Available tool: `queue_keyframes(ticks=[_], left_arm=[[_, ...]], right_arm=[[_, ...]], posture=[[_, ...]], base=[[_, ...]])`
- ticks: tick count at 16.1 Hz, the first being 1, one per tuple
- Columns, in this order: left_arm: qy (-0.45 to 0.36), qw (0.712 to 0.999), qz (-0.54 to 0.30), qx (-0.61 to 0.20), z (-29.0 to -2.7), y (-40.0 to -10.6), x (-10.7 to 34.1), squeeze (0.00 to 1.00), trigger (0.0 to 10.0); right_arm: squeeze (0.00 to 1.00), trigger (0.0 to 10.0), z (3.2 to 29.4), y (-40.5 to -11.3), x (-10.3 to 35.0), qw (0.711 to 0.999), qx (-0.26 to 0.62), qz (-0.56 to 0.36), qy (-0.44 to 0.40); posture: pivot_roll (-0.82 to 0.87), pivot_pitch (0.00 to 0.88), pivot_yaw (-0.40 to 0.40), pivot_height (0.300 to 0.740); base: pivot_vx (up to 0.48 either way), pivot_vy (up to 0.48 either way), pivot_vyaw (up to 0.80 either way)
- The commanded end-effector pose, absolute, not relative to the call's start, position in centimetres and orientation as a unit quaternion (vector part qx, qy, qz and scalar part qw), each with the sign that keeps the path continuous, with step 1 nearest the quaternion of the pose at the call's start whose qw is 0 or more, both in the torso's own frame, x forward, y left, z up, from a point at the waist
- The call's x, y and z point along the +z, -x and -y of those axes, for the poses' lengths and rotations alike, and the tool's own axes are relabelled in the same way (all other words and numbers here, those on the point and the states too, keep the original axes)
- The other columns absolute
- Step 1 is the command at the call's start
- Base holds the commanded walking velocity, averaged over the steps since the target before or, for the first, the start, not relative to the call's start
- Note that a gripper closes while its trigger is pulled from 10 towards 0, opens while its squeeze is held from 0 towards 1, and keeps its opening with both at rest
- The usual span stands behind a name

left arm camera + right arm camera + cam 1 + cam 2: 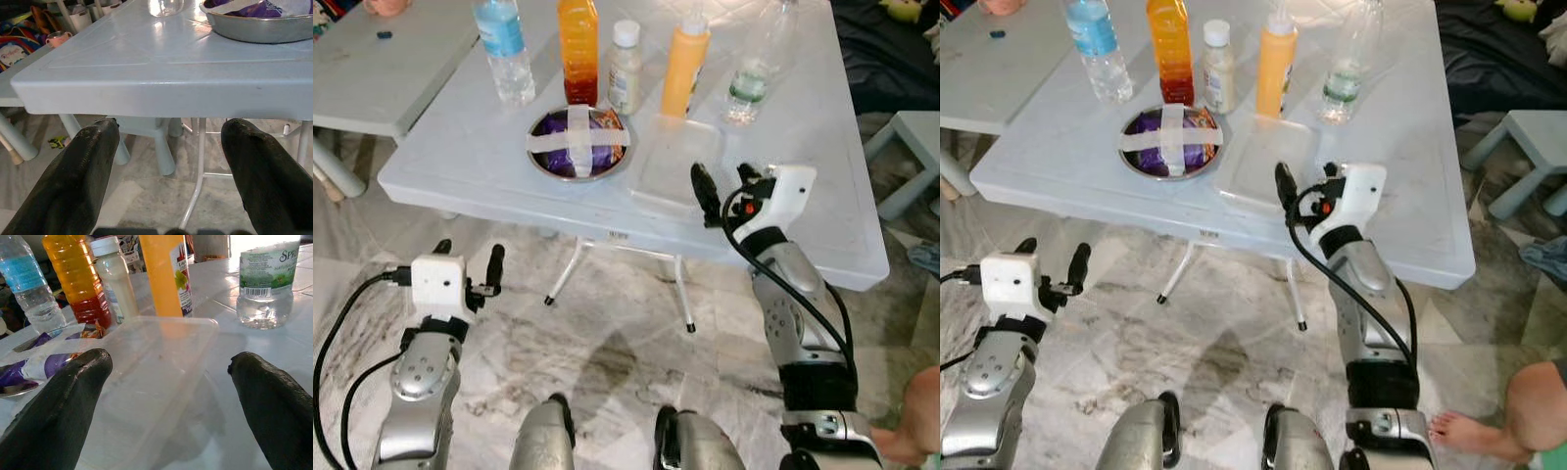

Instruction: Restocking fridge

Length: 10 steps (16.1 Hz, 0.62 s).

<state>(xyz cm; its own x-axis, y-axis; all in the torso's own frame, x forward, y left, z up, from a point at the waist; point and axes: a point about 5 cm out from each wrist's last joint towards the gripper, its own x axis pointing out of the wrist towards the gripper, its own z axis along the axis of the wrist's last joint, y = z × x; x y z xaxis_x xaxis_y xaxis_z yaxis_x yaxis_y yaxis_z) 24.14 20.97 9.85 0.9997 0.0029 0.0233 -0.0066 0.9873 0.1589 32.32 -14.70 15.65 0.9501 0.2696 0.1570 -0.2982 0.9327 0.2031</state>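
Right gripper [722, 191] raised, fingers spread over clear container [676, 162], left gripper [468, 264] low

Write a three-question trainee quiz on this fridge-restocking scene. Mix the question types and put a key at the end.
1. True or false: the right gripper is shut on the clear plastic container.
2. Which stands nearest the taped steel bowl? A) the blue-label water bottle B) the amber bottle C) the green-label bottle
3. Fill in: the left gripper is in front of the edge of the ____.

Key: 1 false, its fingers are open, aimed at the container. 2 B. 3 table.
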Motion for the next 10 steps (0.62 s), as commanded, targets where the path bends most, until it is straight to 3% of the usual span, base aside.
queue_keyframes(ticks=[1, 6, 8, 9, 10], left_arm=[[-0.083, 0.996, 0.01, 0.0, -20.9, -24.1, 9.9, 0.0, 10.0], [-0.08, 0.997, 0.015, 0.006, -21.1, -24.0, 10.3, 0.0, 10.0], [-0.08, 0.997, 0.017, 0.006, -21.0, -24.0, 10.4, 0.0, 10.0], [-0.081, 0.997, 0.018, 0.005, -21.0, -24.0, 10.4, 0.0, 10.0], [-0.081, 0.997, 0.019, 0.005, -21.0, -24.0, 10.5, 0.0, 10.0]], right_arm=[[0.0, 10.0, 14.5, -32.7, 15.4, 0.981, 0.15, 0.057, -0.109], [0.0, 10.0, 14.3, -33.6, 13.4, 0.98, 0.138, 0.003, -0.144], [0.0, 2.5, 13.6, -34.0, 12.8, 0.973, 0.147, -0.015, -0.175], [0.0, 0.0, 13.3, -34.2, 12.9, 0.972, 0.154, -0.012, -0.175], [0.0, 0.0, 12.9, -34.4, 13.3, 0.97, 0.164, -0.005, -0.181]], posture=[[0.09, 0.176, 0.027, 0.74], [0.1, 0.181, 0.023, 0.74], [0.11, 0.181, 0.023, 0.74], [0.11, 0.182, 0.024, 0.74], [0.11, 0.182, 0.024, 0.74]], base=[[0.0, 0.0, 0.0], [0.0, 0.0, 0.0], [0.0, 0.0, 0.0], [0.0, 0.0, 0.0], [0.0, 0.0, 0.0]])
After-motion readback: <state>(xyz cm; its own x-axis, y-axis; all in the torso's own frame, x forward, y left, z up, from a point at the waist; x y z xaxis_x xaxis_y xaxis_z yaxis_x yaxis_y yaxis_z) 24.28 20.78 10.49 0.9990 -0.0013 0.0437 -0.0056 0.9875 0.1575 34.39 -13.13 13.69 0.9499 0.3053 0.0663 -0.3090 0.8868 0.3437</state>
